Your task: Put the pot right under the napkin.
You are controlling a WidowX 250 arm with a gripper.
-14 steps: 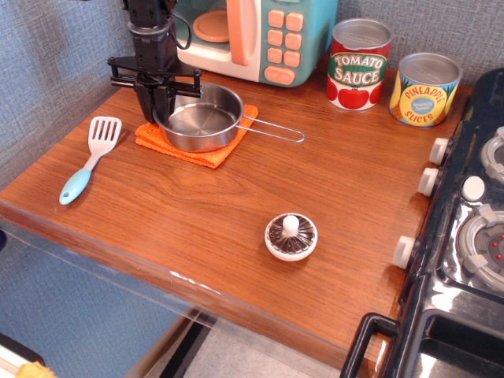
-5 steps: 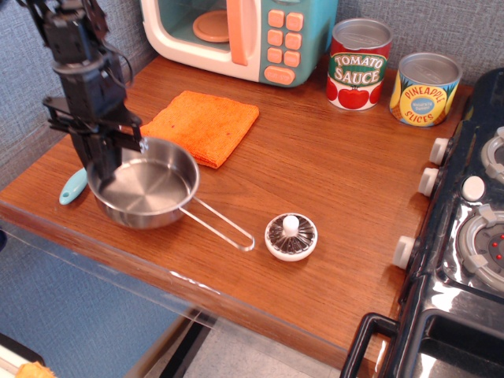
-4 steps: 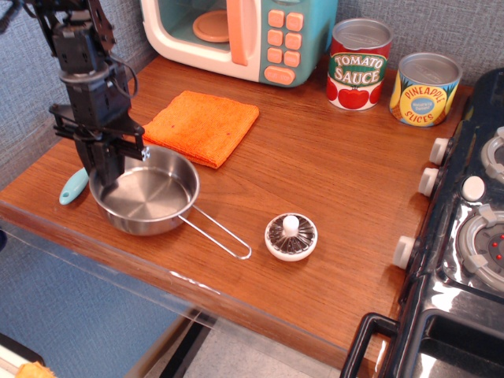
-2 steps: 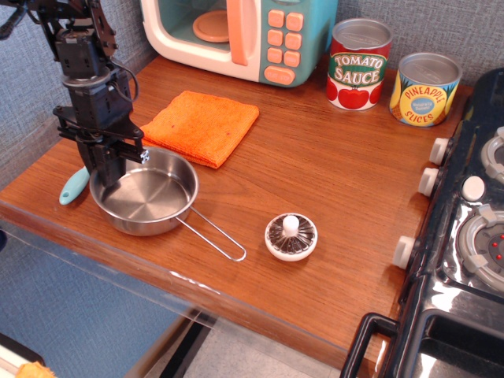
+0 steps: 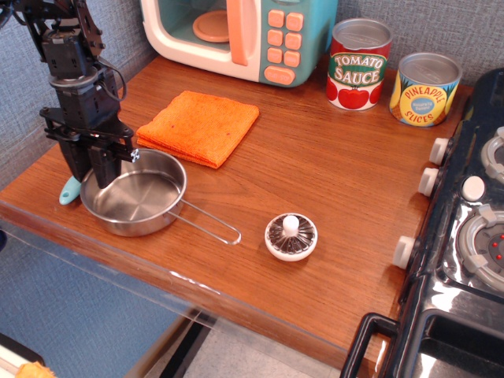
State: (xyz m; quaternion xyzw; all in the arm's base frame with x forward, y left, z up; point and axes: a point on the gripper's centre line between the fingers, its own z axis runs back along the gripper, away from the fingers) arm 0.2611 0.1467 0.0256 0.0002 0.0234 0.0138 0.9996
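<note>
The pot (image 5: 135, 198), a shallow shiny steel pan, rests on the wooden counter near its front left corner, with its wire handle (image 5: 211, 227) pointing right and toward the front. The napkin (image 5: 200, 126), a flat orange cloth, lies just behind the pot and a little to its right, and nothing is on it. My gripper (image 5: 89, 167) stands upright at the pot's left rim. Its fingers are apart, one outside the rim and one inside the pan.
A teal spatula handle (image 5: 69, 190) pokes out behind my gripper at the left edge. A small white-rimmed knobbed disc (image 5: 290, 236) sits to the right of the handle. A toy microwave (image 5: 244, 35), a tomato sauce can (image 5: 358, 64) and a pineapple can (image 5: 425, 89) line the back. A stove (image 5: 472, 205) is at the right.
The pot was lifted off the napkin, carried to the front left and lowered onto the counter. In the last moment it shifted slightly left and my fingers spread apart.
</note>
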